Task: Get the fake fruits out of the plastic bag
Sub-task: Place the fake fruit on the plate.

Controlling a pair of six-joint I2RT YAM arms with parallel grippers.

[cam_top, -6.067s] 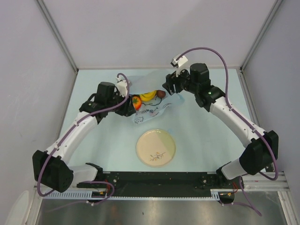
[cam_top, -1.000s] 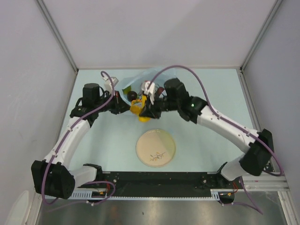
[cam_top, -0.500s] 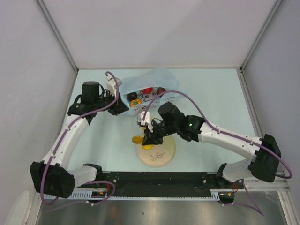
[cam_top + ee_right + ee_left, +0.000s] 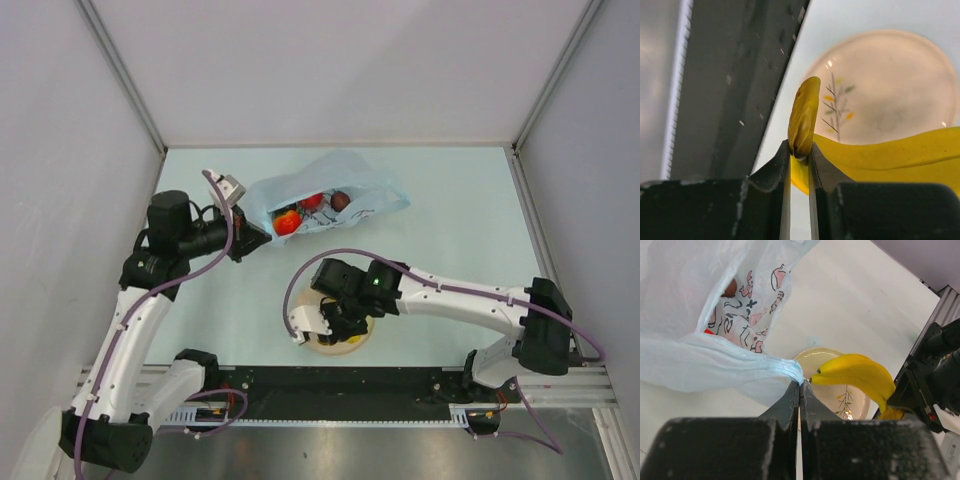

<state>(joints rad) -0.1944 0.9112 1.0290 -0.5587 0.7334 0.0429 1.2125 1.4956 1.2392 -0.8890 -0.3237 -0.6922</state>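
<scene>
The right gripper (image 4: 800, 150) pinches the banana (image 4: 890, 155) at one end, and the plate (image 4: 900, 85) lies just beyond its fingertips. I judge it best to lower until the banana rests flat and only then release (no dropping). The left gripper (image 4: 800, 390), pressed together, pinches the plastic bag (image 4: 715, 365) edge. The other fruits (image 4: 287, 222) lie inside, ahead of it. From above the arm hides the banana, so its height is unclear.

plate (image 4: 340, 348): mostly hidden under right arm (image 4: 450, 295), lower centre | banana (image 4: 890, 155): cut by right edge | plastic bag (image 4: 680, 360): cut off upper left
</scene>
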